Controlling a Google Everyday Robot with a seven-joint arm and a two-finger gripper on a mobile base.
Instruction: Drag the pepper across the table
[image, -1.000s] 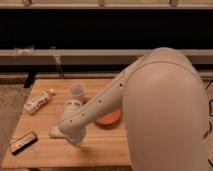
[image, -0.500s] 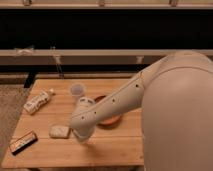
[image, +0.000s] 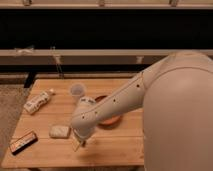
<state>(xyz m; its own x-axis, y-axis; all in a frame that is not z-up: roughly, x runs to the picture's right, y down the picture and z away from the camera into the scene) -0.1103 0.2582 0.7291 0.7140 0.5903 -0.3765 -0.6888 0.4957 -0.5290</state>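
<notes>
The pepper does not show in the camera view; it may be behind my arm. The light wooden table (image: 45, 152) fills the lower left of the view. My white arm reaches in from the right, over the orange bowl (image: 114, 120), to the front middle of the table. The gripper (image: 77, 143) points down at the tabletop, just right of the pale spongy block (image: 59, 131). I see nothing held in it.
A white bottle (image: 39, 101) lies on its side at the table's left. A clear cup (image: 77, 91) stands near the back middle. A flat dark rectangle with orange trim (image: 23, 142) lies at the front left corner. A dark shelf wall runs behind the table.
The arm's bulk has swung to the right, uncovering the spongy block and more of the table. The gripper has shifted a little to the right.
</notes>
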